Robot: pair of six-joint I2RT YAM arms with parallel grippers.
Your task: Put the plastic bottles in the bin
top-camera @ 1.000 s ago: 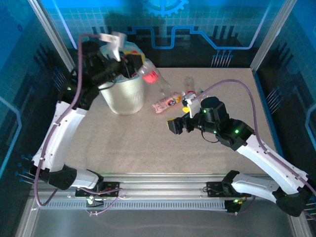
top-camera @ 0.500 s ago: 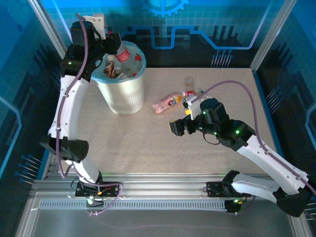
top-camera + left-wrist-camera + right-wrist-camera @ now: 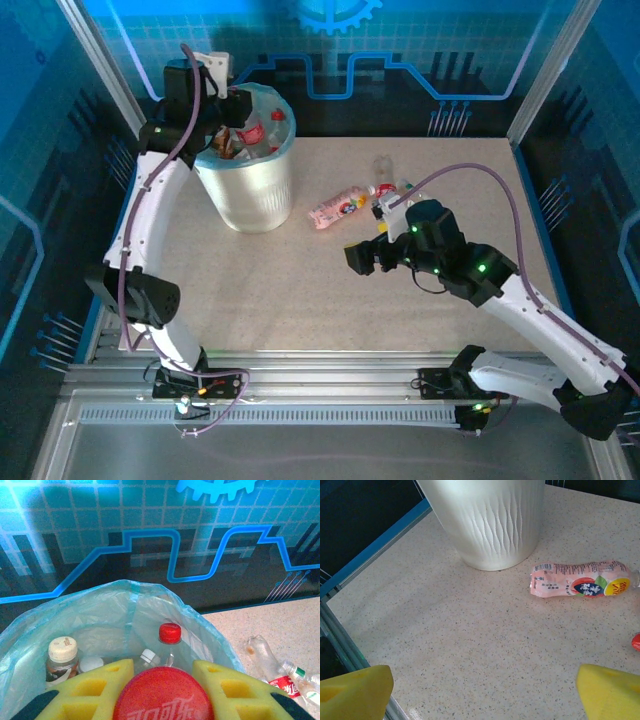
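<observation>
Left gripper (image 3: 162, 682) sank toward the bin (image 3: 250, 195), its bottle (image 3: 161, 700) mostly hidden.

You have one bin (image 3: 255, 195) and two pincers, the left pincer (image 3: 161, 676) and the right pincer (image 3: 482, 692). Inside the bin you can count four bottles by their tops: one cream cap (image 3: 62, 649), one white cap (image 3: 90, 663), a second white cap (image 3: 148, 655) and one red cap (image 3: 170, 632), plus a fifth bottle (image 3: 160, 700) between the left pincer's pads. On the tabletop (image 3: 300, 300) lie one pink bottle (image 3: 577, 579), one clear crushed bottle (image 3: 260, 652) and at least one red-labelled bottle (image 3: 284, 685), in a heap too jumbled to count fully.
</observation>
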